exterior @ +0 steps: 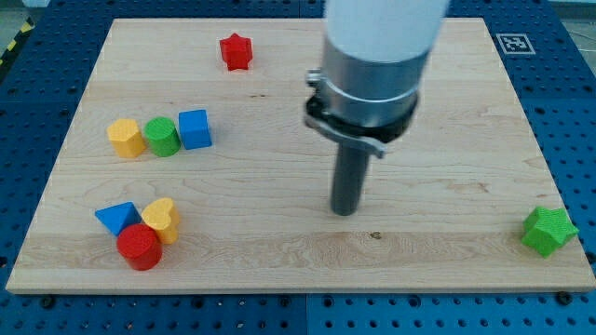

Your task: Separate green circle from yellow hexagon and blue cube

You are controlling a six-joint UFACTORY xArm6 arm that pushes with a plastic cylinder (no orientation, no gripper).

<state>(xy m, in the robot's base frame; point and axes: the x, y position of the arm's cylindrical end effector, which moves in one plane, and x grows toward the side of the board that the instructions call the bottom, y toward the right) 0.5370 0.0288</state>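
Rig has no fingers, so no spread/pinch state to report; just the rod, w/ my tip (pixel 345 211) down on the board (pixel 279 270), roughly mid-board, a bit toward the view's bottom; touching nothing.

Task row sits near the board's left edge, upper half: yellow hexagon (pixel 125 138) on the view's left, green circle (pixel 162 137) in the middle, blue cube (pixel 195 128) on the right; all three look touching or as good as; green is sandwiched.

Other bits: red star (pixel 237 51) near the top edge; green star (pixel 548 231) at the bottom-right corner; cluster at the bottom-left corner, i.e. blue triangle (pixel 117 217), yellow heart (pixel 162 219), red circle (pixel 140 247), packed tight.

Tip is well apart from the row, to its right and lower.

Risks as you'd judge them:
- come in from the right and you hit the cube first; whole row shunts toward the left edge, nothing separated;
- push green off-centre and it prob. drags a neighbour w/ it, since the faces touch;
- shove it down-board too far and it runs into the bottom-left cluster;
- hexagon is closest to the left edge; a stray nudge could tip it off.

Cleanest line looks like straight across the row, from above or below green.
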